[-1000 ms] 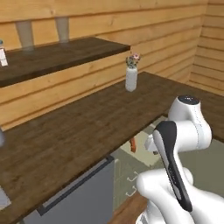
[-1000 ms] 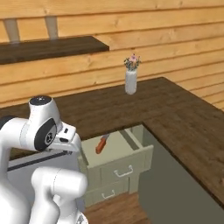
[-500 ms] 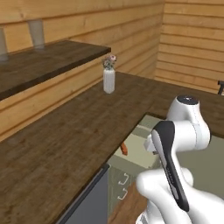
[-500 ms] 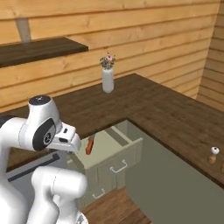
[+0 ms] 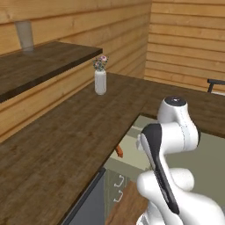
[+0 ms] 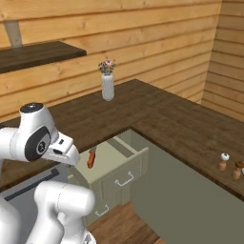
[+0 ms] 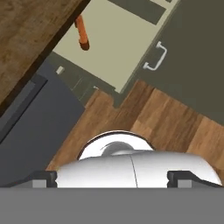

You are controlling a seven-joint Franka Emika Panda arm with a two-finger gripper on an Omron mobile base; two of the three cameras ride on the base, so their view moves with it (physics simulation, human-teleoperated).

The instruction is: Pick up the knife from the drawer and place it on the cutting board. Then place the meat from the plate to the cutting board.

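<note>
The drawer stands pulled out of the cabinet below the wooden counter, its pale inside plain. The knife lies in its left part, the orange-red handle clear and the blade tucked under the counter edge. The same handle pokes out in the left base view. My gripper hangs above the floor in front of the drawer, well short of the knife. Its dark fingertips stand wide apart, open, with nothing between them. The cutting board, the plate and the meat are out of view.
A white vase with flowers stands on the dark wooden counter by the wall. Two small shakers sit at the counter's right end. A grey panel with a black bar handle is left of the drawer. A shelf hangs above the counter.
The whole scene has slid left in both base views, so the camera has moved. The shakers have come into view at the right. The gripper stays open.
</note>
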